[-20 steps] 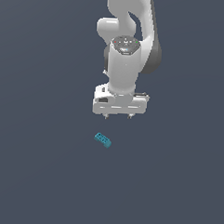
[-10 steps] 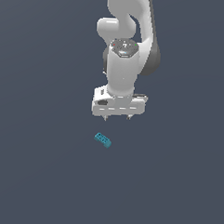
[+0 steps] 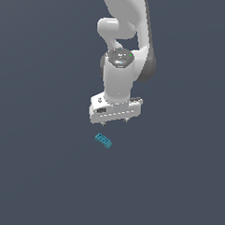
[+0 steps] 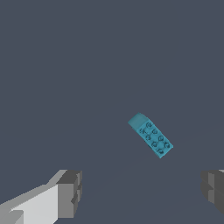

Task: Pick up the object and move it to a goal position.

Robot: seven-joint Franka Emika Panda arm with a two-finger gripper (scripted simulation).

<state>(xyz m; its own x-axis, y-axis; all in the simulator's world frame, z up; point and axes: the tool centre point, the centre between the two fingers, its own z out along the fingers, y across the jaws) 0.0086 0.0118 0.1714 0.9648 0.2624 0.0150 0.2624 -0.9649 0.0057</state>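
The object is a small teal-blue block (image 3: 103, 140) with round studs on top, lying on the dark grey floor. It also shows in the wrist view (image 4: 150, 135), lying at an angle. My white gripper (image 3: 115, 122) hangs above it and slightly toward the exterior view's right, not touching it. In the wrist view the gripper (image 4: 140, 192) is open, its grey fingertips (image 4: 70, 193) set wide apart and empty, with the block beyond them.
The flat dark grey floor (image 3: 41, 176) fills both views. No other objects or edges show.
The gripper has sunk slightly toward the block and shifted a little. The block has not moved.
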